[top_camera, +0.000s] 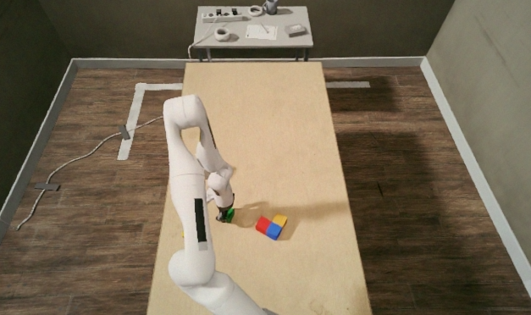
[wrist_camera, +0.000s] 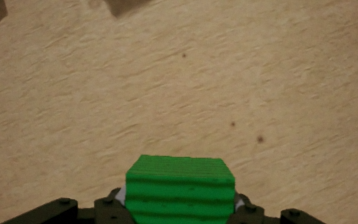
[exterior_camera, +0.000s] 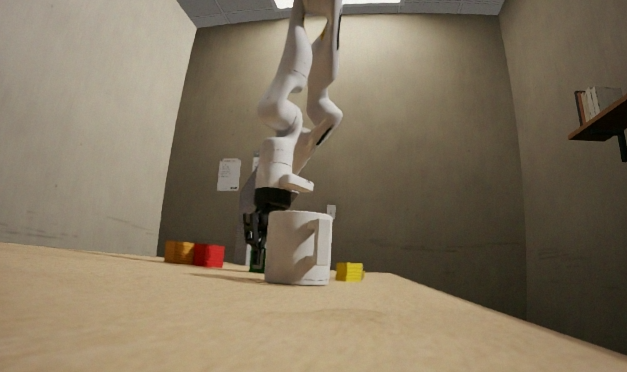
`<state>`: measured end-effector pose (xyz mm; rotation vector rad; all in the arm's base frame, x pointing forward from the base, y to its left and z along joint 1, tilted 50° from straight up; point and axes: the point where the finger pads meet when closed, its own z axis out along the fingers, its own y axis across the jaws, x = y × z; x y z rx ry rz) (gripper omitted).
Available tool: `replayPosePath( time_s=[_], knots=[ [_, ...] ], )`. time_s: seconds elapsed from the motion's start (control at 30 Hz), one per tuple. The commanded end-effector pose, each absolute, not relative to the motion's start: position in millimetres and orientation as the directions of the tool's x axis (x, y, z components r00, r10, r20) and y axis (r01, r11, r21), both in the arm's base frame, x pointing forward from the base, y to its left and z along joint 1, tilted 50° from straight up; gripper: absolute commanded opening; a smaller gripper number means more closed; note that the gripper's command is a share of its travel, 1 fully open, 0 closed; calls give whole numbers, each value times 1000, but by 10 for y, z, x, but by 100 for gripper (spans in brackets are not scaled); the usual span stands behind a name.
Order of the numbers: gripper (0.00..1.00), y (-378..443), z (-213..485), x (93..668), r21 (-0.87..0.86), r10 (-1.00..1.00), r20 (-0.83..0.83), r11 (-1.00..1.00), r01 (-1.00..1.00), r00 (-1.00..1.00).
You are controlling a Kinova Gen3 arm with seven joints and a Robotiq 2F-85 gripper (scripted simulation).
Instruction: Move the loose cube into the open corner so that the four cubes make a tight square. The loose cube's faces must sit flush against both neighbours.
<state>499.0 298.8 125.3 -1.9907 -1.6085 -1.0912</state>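
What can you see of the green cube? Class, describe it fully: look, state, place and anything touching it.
The green cube is a plain, saturated green block with flat faces; the wrist view shows darker horizontal ridges across one side. Its material cannot be told for certain. The dark fingers grip it from two opposite sides. It looks level, low at the wooden-looking table top, apart from the red, blue and orange cubes. In the exterior view, the white mug partly hides it.

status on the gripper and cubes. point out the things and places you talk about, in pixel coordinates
gripper point(top_camera: 225, 217) point(exterior_camera: 257, 250) point(wrist_camera: 179, 199) shut on green cube point(top_camera: 229, 215) point(exterior_camera: 253, 265) point(wrist_camera: 180, 192); corner between red point(top_camera: 262, 224) point(exterior_camera: 209, 255) and yellow-orange point(top_camera: 279, 220) point(exterior_camera: 179, 252) cubes open; nothing seen blocking it
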Motion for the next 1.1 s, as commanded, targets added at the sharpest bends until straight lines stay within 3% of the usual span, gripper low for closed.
replayPosePath(
  time_s=[0.0, 1.07],
  knots=[
    [10, 2986, 1255, 4993, 188, 663, 747, -290, 939, 55],
    [10, 2958, 1281, 4978, 188, 663, 747, -290, 939, 55]
  ],
)
